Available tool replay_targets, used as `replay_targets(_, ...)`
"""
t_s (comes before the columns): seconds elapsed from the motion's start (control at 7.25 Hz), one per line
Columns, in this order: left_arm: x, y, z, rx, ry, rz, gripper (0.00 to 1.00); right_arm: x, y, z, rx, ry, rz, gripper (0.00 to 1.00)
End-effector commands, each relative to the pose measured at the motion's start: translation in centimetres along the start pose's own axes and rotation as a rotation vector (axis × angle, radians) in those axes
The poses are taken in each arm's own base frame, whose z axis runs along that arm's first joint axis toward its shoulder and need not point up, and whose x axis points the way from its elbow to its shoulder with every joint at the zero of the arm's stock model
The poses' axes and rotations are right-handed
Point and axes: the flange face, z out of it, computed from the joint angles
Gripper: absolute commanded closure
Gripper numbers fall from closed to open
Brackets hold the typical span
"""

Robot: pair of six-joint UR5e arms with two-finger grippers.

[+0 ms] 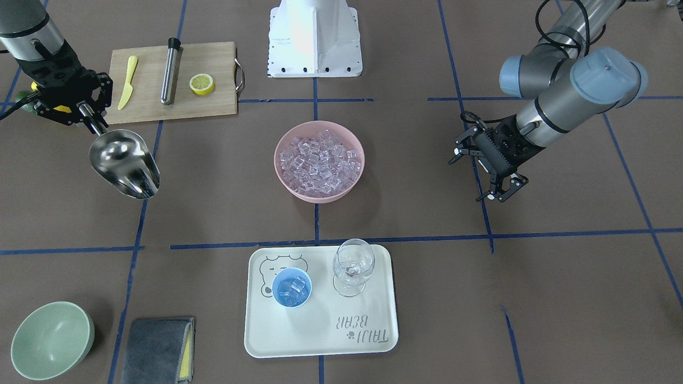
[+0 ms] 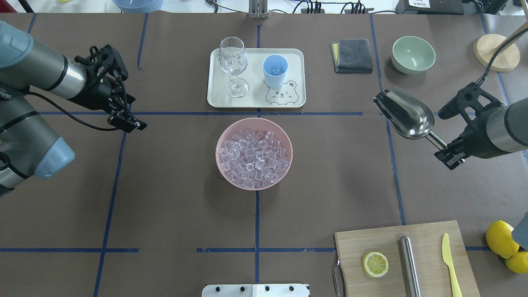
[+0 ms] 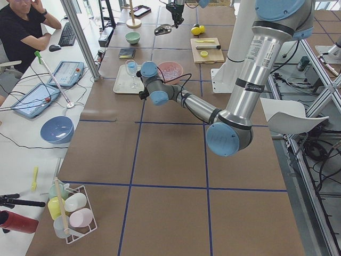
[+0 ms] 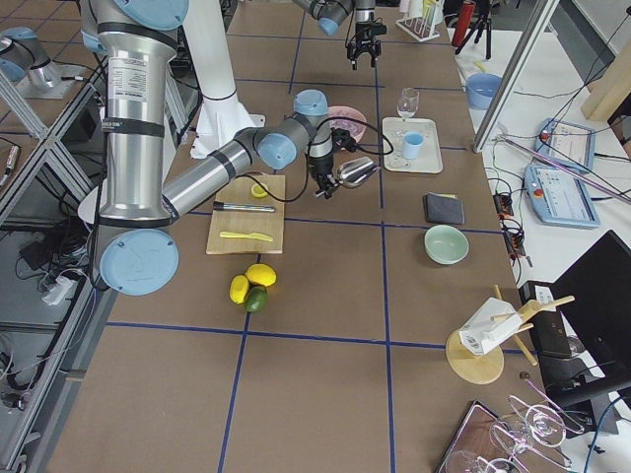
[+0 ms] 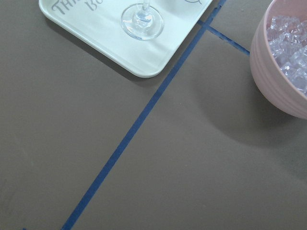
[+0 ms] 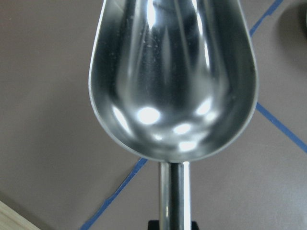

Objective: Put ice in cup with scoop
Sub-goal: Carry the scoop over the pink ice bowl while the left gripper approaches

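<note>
Wrist cams: scoop tip, wine glass top off-frame

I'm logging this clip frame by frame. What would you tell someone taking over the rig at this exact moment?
Right end effector: shut on the handle of the scoop, held above the table on the robot's right; its trough is empty.
Left end effector: open, holding nothing, above bare table.
Things: most of the ice fills the pink bowl at the centre. The cup stands upright on the tray beside the wine glass.
Done: a few cubes are in the cup.
Left: probably another scoop if more ice is wanted; otherwise set the scoop down.
</note>
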Motion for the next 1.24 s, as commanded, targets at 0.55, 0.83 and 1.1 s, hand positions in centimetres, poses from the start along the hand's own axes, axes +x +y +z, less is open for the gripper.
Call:
replay_targets(0.55,6.6,-0.7,5.6,0.125,0.118,0.187,0.00,-6.2,-14.0,-5.9,-0.254,0.095,-0.415,1.00)
replay_targets(0.83,9.4,-1.1,8.2,0.197,0.104,0.251,0.00,-9.1,-16.4,-5.8,-0.270,0.159,-0.472,1.00)
replay_targets(1.1,10.7,-1.6,10.5,0.194,0.111,0.340,0.00,-13.0,-18.6,-5.7,-0.326,0.156,-0.516,1.00)
